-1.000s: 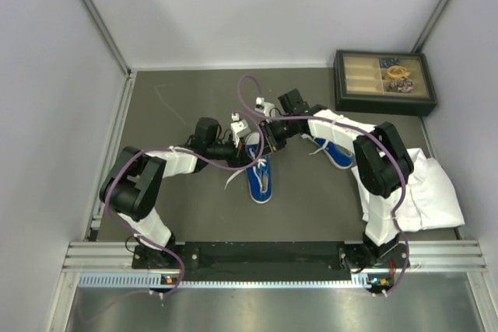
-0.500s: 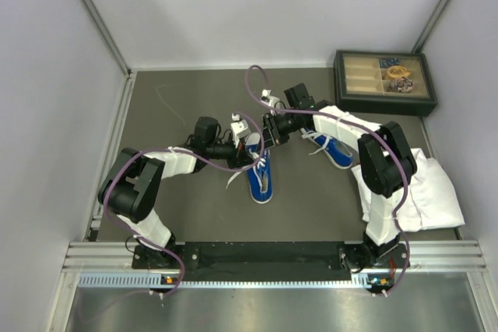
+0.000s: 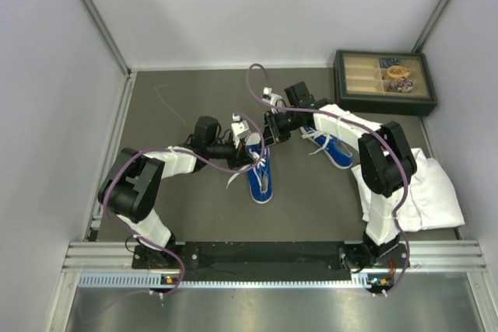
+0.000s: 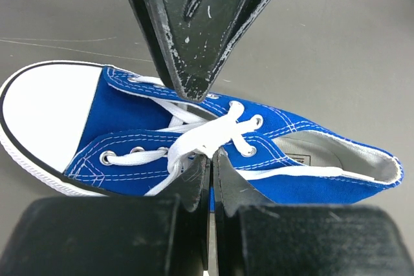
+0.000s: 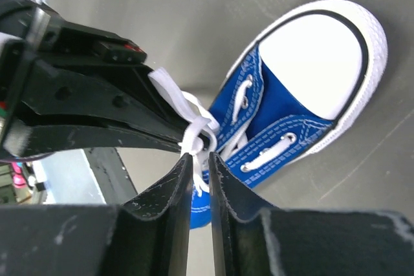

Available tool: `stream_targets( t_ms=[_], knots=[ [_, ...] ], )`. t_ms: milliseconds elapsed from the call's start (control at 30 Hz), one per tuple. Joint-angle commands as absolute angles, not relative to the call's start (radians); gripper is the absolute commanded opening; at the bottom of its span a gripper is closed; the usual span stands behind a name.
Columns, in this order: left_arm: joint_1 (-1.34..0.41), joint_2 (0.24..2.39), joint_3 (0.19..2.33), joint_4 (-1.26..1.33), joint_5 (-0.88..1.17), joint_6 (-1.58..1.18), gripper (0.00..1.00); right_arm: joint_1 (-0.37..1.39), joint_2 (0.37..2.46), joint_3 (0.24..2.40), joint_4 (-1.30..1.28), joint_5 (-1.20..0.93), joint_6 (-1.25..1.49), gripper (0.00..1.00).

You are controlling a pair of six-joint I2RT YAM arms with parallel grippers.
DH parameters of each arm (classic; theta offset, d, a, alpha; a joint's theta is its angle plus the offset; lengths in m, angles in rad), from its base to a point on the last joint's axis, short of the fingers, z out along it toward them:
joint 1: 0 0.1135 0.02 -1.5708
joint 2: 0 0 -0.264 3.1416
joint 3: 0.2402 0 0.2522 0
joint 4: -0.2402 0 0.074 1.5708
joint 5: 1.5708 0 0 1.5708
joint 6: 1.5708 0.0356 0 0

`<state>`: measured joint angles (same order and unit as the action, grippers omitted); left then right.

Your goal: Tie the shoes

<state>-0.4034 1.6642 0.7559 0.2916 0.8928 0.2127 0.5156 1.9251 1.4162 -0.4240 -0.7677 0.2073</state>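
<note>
One blue sneaker (image 3: 260,178) with a white toe cap lies mid-table, toe toward the back wall. It also shows in the left wrist view (image 4: 162,130) and the right wrist view (image 5: 304,88). My left gripper (image 3: 249,148) is shut on a white lace (image 4: 200,135) just above the eyelets. My right gripper (image 3: 267,133) comes in from the far right. Its jaws are nearly shut with nothing between them, close against the left fingers (image 5: 97,105). The second sneaker (image 3: 334,151) lies to the right, partly under the right arm.
A white cloth (image 3: 429,192) lies at the right, under the right arm. A dark compartment box (image 3: 384,81) with small items stands at the far right corner. Grey walls close in the table at left, back and right.
My right gripper has shifted slightly away from the arms' bases. The left gripper and the sneaker have hardly moved.
</note>
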Motion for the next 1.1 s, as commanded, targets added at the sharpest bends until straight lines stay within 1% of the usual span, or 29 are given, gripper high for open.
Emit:
stream_targets(
  t_ms=[0, 367, 500, 800, 1067],
  knots=[
    [-0.399, 1.655, 0.798, 0.339, 0.905, 0.233, 0.00, 0.537, 1.933, 1.456, -0.463, -0.738, 0.127, 0.15],
    [-0.400, 1.658, 0.805, 0.333, 0.905, 0.236, 0.00, 0.560, 1.947, 1.466, -0.497, -0.773, 0.100, 0.15],
    [-0.403, 1.667, 0.811, 0.333, 0.907, 0.238, 0.00, 0.561, 1.954, 1.470, -0.497, -0.792, 0.106, 0.19],
    [-0.411, 1.681, 0.824, 0.311, 0.917, 0.256, 0.00, 0.561, 1.968, 1.486, -0.488, -0.808, 0.132, 0.24],
    [-0.419, 1.697, 0.841, 0.241, 0.931, 0.307, 0.00, 0.561, 1.968, 1.486, -0.471, -0.828, 0.156, 0.25]
  ],
)
